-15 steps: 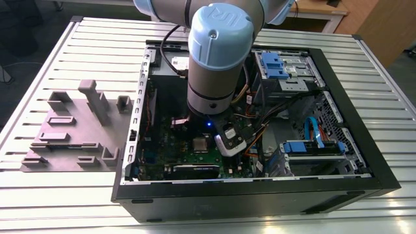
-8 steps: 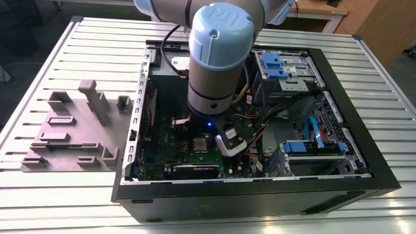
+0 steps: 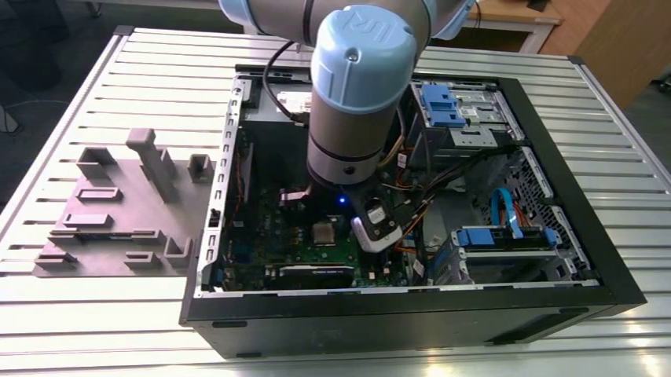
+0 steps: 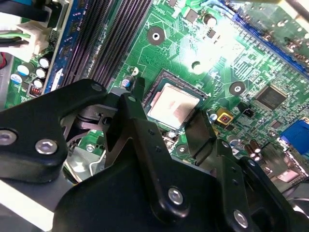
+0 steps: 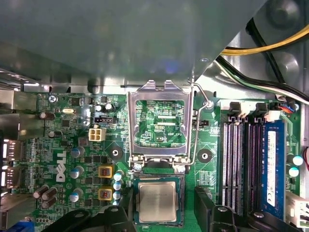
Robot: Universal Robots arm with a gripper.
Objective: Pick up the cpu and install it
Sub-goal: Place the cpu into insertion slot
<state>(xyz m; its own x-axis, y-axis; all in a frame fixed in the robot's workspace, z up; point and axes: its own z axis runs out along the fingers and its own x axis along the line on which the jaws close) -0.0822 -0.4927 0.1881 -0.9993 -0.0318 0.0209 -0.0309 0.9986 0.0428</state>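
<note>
Your arm [image 3: 357, 102] reaches down into the open computer case [image 3: 587, 259], which lies on its side on the slatted counter [image 3: 157, 63] so that the motherboard [image 5: 72, 140] faces up and can be reached from above.

The cpu [image 5: 155, 202] lies flat inside the socket [image 5: 183, 212], metal top up, its edges square to the socket walls. From how level it sits, I judge it is already dropped into place rather than perched on the rim.

Your tool [image 5: 163, 205] hangs directly over the chip with its jaws spread wider than the cpu. The two dark fingers [image 5: 205, 208] stand one on either side of the socket, and in both wrist views a strip of green board or socket rim shows between each finger and the chip. So the tool holds nothing; it straddles the cpu without touching it, a stance that fits a part just let go or one being lined up.

The silver load frame [image 5: 131, 125] is swung up and back on its hinge, with its window over bare board, not over the chip. Its wire lever [image 5: 193, 140] stands free beside it. That is why the socket is open to the tool, and also why the cpu is only resting there, not clamped.

A grey fixture plate [image 3: 105, 212] sits on the counter beside the case, well apart from the tool.
</note>
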